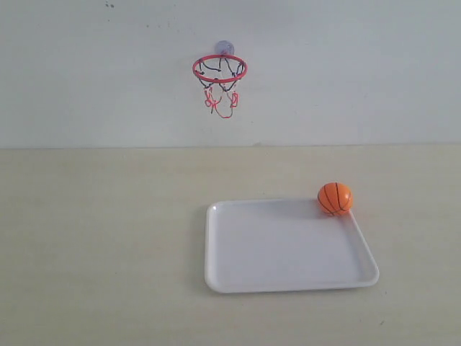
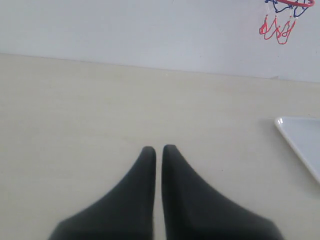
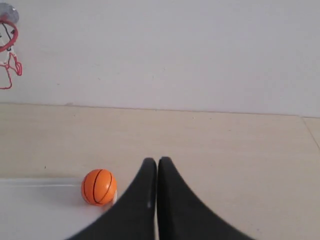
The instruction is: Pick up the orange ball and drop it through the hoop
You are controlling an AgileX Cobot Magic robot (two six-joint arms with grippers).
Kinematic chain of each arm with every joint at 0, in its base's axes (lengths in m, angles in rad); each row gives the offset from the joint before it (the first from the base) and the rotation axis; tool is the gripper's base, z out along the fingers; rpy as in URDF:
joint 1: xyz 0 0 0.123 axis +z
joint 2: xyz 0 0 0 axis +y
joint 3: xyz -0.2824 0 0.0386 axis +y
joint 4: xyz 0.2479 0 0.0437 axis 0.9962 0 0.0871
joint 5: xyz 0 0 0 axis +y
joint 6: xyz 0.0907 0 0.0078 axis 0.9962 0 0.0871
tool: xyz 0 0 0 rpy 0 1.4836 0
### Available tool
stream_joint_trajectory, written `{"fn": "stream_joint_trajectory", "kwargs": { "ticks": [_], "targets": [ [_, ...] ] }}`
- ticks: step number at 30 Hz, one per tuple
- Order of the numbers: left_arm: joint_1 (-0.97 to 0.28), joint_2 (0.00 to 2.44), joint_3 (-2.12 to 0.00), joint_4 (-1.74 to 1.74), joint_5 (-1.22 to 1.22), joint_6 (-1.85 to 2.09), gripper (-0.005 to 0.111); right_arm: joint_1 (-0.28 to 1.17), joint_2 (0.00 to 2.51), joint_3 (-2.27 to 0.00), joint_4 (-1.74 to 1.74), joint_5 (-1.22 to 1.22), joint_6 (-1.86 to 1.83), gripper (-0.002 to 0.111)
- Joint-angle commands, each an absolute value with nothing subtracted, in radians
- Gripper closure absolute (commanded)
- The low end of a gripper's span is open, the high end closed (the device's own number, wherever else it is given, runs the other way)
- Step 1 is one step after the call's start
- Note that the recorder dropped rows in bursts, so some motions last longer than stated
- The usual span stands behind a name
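The orange ball rests in the far right corner of the white tray. High on the back wall hangs the hoop, red ring with its net dangling below. Neither arm shows in the exterior view. In the right wrist view the ball lies well beyond and below my right gripper, whose black fingers are shut with nothing between them. My left gripper is shut too, over bare table, with the net far off and a tray corner to one side.
The pale table stretches all round the tray and meets a plain white wall at the back. The hoop's ring edge shows at the border of the right wrist view.
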State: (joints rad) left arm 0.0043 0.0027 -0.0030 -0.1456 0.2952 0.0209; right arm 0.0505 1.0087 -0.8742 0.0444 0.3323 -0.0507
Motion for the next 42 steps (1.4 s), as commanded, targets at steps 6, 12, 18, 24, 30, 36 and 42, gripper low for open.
{"fn": "stream_joint_trajectory", "kwargs": {
  "ticks": [6, 12, 18, 24, 30, 36, 42],
  "targets": [
    [0.0, 0.0, 0.0, -0.138, 0.295, 0.014, 0.103, 0.093, 1.167, -0.884, 0.048, 0.146, -0.088, 0.109],
    [0.0, 0.0, 0.0, -0.138, 0.295, 0.014, 0.103, 0.285, 1.317, -1.03, 0.051, 0.435, -0.203, 0.109],
    [0.0, 0.0, 0.0, -0.138, 0.295, 0.014, 0.103, 0.323, 1.525, -1.286, 0.044, 0.732, -0.056, 0.109],
    [0.0, 0.0, 0.0, -0.138, 0.295, 0.014, 0.103, 0.321, 1.704, -1.523, -0.018, 0.943, -0.075, 0.087],
    [0.0, 0.0, 0.0, -0.138, 0.295, 0.014, 0.103, 0.321, 1.827, -1.63, -0.029, 0.979, 0.013, 0.037],
    [0.0, 0.0, 0.0, -0.138, 0.295, 0.014, 0.103, 0.321, 1.909, -1.63, -0.076, 0.929, 0.11, 0.047],
    [0.0, 0.0, 0.0, -0.138, 0.295, 0.014, 0.103, 0.321, 1.985, -1.63, -0.098, 0.89, 0.188, 0.027]
  ]
}}
